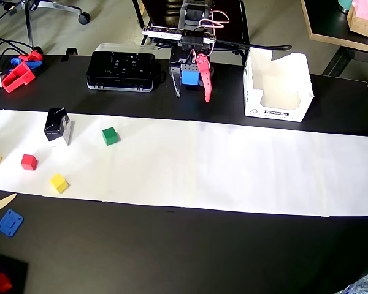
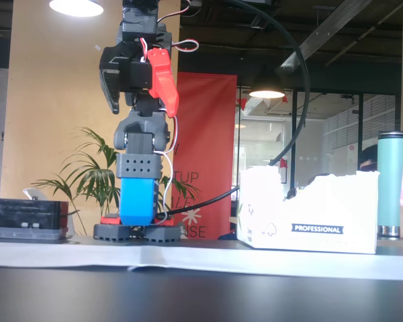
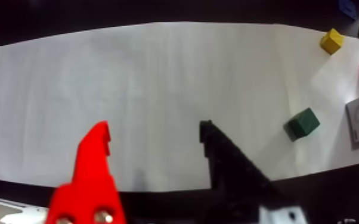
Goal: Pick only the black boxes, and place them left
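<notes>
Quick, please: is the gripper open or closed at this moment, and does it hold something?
Gripper: open, holding nothing; only white paper shows between its red and black fingers.

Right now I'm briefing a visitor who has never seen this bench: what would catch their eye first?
Probably the white paper strip across the dark table, with a black box standing near its left end among green, red and yellow cubes in the overhead view. Then the arm folded upright behind it, gripper open and empty, beside a torn white carton.

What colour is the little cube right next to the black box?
Green. The green cube sits just right of the black box, clearest in the overhead view.
</notes>
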